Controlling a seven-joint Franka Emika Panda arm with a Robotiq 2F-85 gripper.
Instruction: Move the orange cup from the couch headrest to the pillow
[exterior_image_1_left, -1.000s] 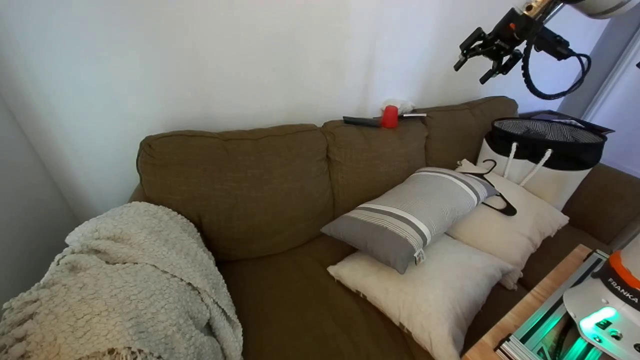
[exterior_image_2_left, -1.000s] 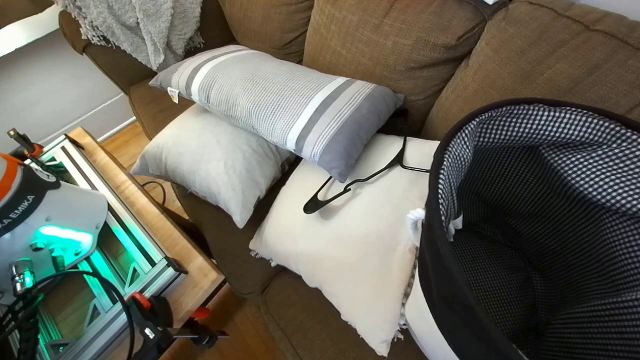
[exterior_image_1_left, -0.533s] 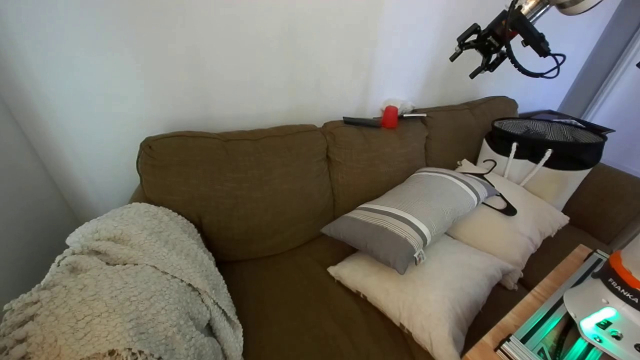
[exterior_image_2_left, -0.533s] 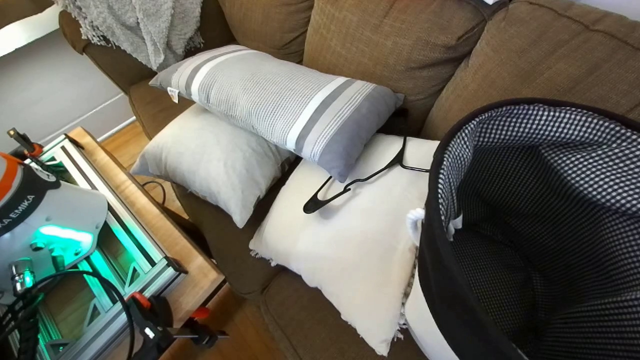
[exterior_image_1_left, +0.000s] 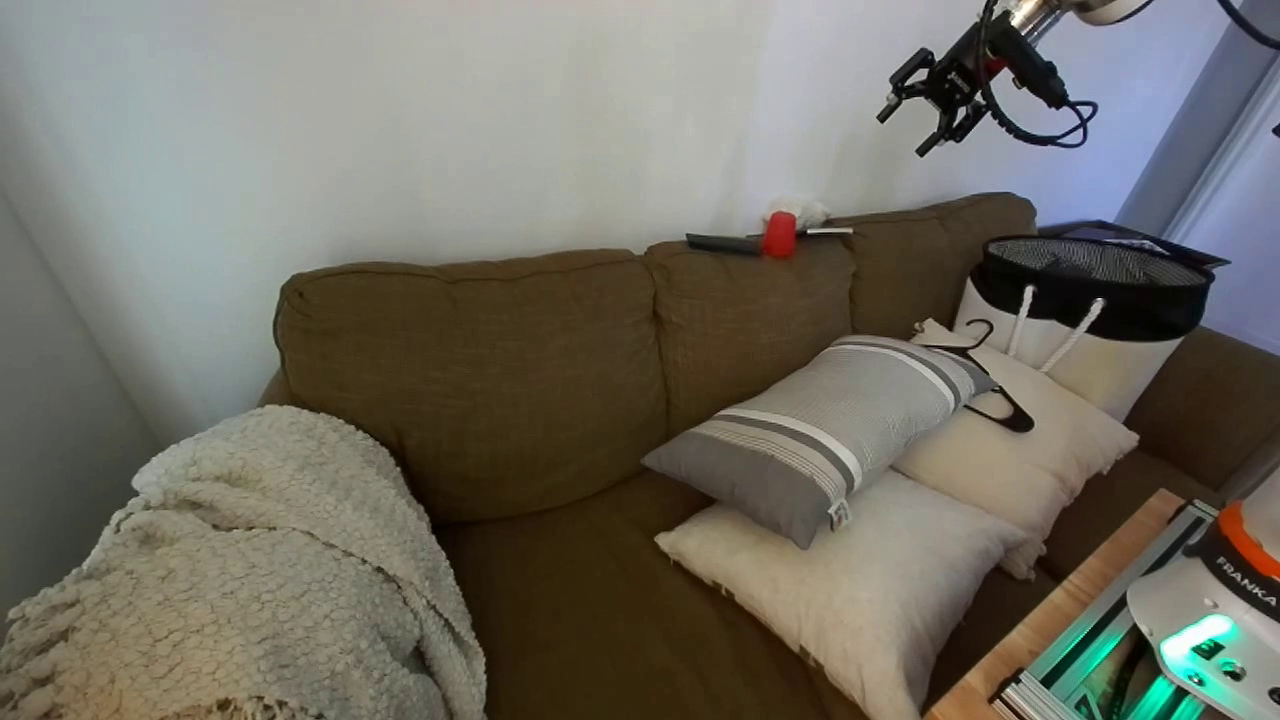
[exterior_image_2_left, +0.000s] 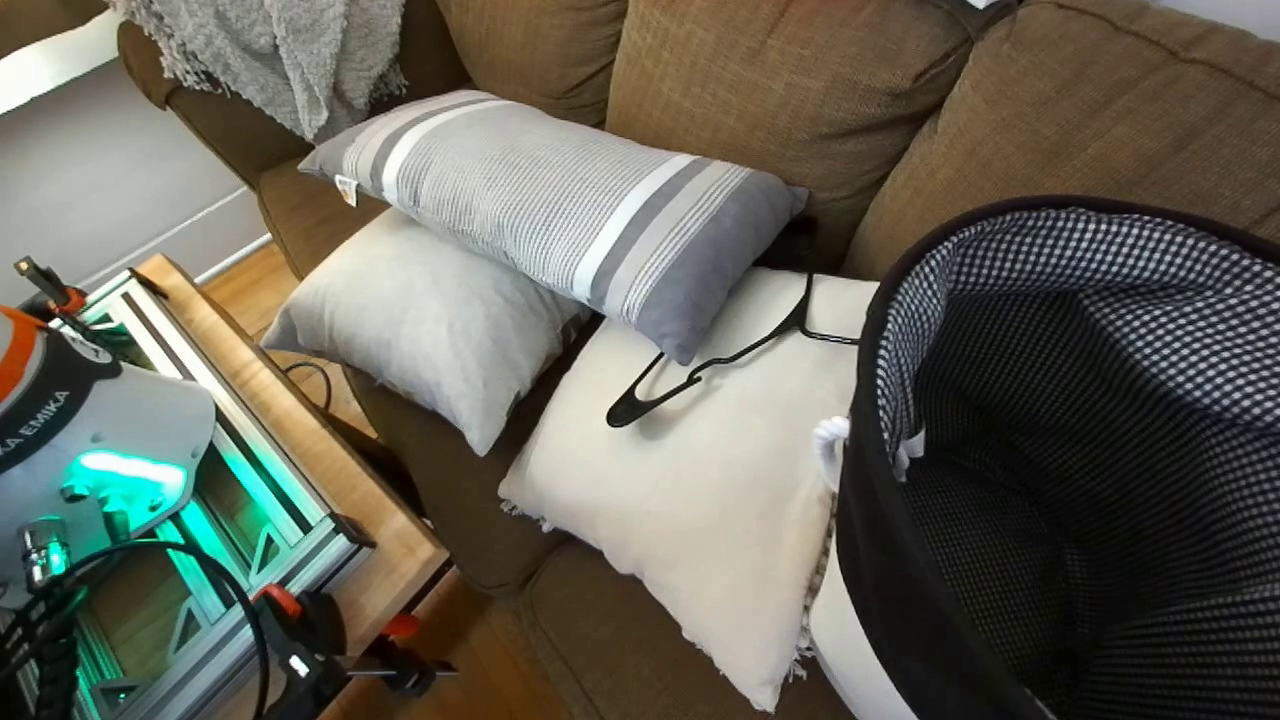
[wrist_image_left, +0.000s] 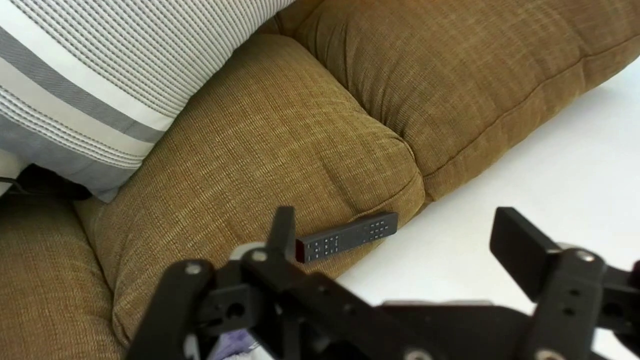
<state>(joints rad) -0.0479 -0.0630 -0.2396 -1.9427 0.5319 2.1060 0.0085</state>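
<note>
On the couch headrest (exterior_image_1_left: 560, 262), along the back edge of a brown fabric couch (exterior_image_1_left: 560, 620): the orange cup (exterior_image_1_left: 780, 235), tiny and red-orange, atop the middle back cushion (exterior_image_1_left: 755, 310), well apart from the striped pillow (exterior_image_1_left: 815, 425) on the seat below. Just beside it, toward the corner with the pale fleecy blanket (exterior_image_1_left: 270, 560), a flat dark remote (exterior_image_1_left: 722, 243); behind, by the wall (exterior_image_1_left: 450, 130), a crumpled white bundle (exterior_image_1_left: 802, 210). Cannot tell about contact between cup and remote.

Above the back edge in an exterior view, higher than the cup and toward the corner with the white basket (exterior_image_1_left: 1140, 310): the black gripper (exterior_image_1_left: 906, 130), tilted downward, well apart from the cup, jaws spread wide. Same wide spread in the wrist view, with dark fingers (wrist_image_left: 283, 230) at either side and, visible through the gap, the remote with its rows of pale buttons.

On the seat: the striped pillow, grey and white, aslant across two cream pillows (exterior_image_1_left: 870, 570), with a black hanger (exterior_image_2_left: 796, 318) on the cream one nearer the basket corner, partly under the striped pillow's end.

Inside the basket, a checked lining; around its top, a black rim. Facing the front edge of the couch in both exterior views, a wooden table (exterior_image_2_left: 400, 565) under the green-lit robot base (exterior_image_2_left: 150, 400). At one table corner, a red-and-black clamp (exterior_image_2_left: 318, 640).
</note>
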